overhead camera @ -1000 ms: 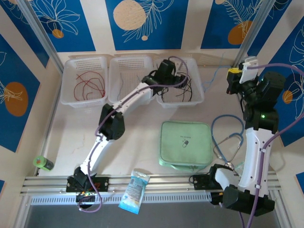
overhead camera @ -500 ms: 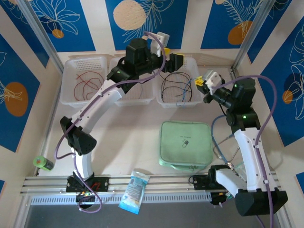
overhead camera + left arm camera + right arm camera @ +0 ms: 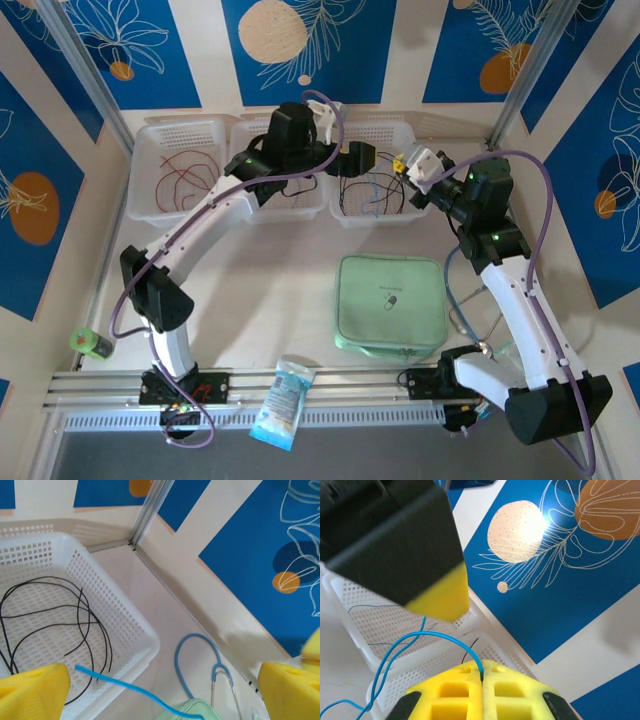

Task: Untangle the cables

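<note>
Left gripper [image 3: 352,158] hangs above the left part of the right basket [image 3: 380,221] at the far edge of the worktop. Its yellow pads are spread wide apart and grip nothing. In its own wrist view the left gripper [image 3: 160,690] has a thin blue cable [image 3: 120,684] running across the gap between the pads, clamped by neither. Just beside it, toward the far right corner, the right gripper [image 3: 400,167] is closed tight. Its wrist view shows the right gripper [image 3: 482,690] with its two yellow pads pressed together and the blue cable [image 3: 440,636] pinched in the seam between them. From there the cable arches up and drops in loops toward the white basket below. Black cables [image 3: 50,625] lie in loose loops on the floor of the right basket [image 3: 110,605], and from above the black cables [image 3: 365,190] show under both grippers. Red cables [image 3: 185,180] lie in the left basket [image 3: 175,216], near the far left corner. A pale green pouch [image 3: 390,300] lies flat at the middle of the worktop, with a light-blue stethoscope [image 3: 470,295] just beside it on the right. A blue and white packet [image 3: 283,400] lies at the near edge.
</note>
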`<move>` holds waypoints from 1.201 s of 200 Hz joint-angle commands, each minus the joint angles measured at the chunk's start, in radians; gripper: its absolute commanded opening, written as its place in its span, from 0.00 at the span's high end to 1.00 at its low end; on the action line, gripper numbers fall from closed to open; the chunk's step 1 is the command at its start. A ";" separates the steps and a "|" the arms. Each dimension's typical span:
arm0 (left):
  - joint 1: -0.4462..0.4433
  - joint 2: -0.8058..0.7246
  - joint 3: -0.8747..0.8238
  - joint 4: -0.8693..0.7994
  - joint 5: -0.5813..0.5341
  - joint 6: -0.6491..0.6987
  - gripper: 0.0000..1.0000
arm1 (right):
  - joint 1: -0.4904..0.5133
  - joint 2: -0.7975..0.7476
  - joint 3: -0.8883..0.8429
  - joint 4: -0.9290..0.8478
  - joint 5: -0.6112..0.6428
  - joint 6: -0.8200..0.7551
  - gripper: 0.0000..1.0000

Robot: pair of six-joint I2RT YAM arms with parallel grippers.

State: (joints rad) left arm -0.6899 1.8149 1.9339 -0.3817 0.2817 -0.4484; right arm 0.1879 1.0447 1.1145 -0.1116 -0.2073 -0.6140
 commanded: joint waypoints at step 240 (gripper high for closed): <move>0.011 -0.056 -0.208 0.465 0.066 -0.276 1.00 | -0.093 -0.018 0.039 0.005 0.094 0.136 1.00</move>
State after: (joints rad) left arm -0.6849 1.8332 1.7580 -0.0208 0.3637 -0.7322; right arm 0.1253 1.0229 1.1198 -0.0536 -0.1478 -0.5606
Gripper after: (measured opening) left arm 0.055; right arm 0.049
